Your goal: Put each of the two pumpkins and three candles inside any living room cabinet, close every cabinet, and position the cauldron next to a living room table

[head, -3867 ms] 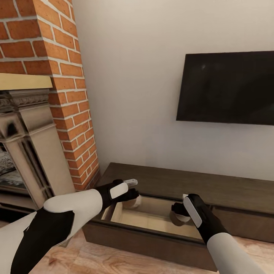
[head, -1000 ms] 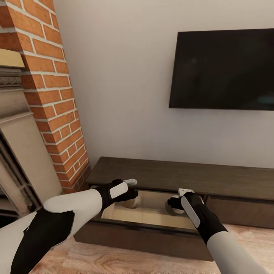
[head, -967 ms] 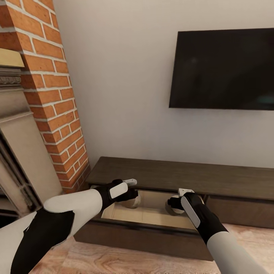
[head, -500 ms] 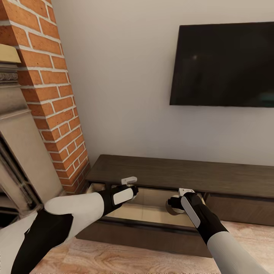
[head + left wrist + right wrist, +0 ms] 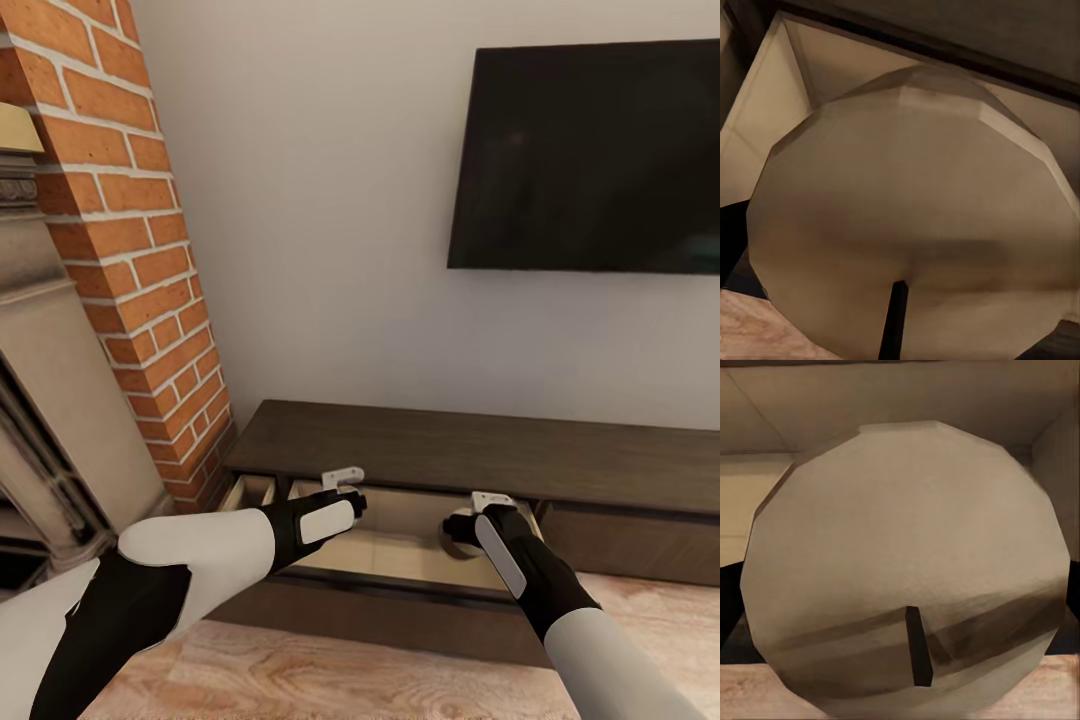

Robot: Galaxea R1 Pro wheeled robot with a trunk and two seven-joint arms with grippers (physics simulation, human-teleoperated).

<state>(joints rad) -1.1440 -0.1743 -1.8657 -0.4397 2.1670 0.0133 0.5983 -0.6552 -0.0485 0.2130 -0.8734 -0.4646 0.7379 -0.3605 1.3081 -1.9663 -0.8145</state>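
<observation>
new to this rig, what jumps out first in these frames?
Both arms reach over the open pale-tan drawer of the long, low dark-brown wooden cabinet. Each pincer holds a stubby tan candle: the left pincer carries one candle, the right pincer another, each looming large in its wrist view. A big black wall-mounted TV hangs above, a red brick chimney column to the left.

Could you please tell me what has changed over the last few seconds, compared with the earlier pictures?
The camera has tilted down, so the whole view shifted. The left gripper has lifted slightly with its candle. The right gripper still holds its candle over the open drawer. Neither candle has been let go.
</observation>
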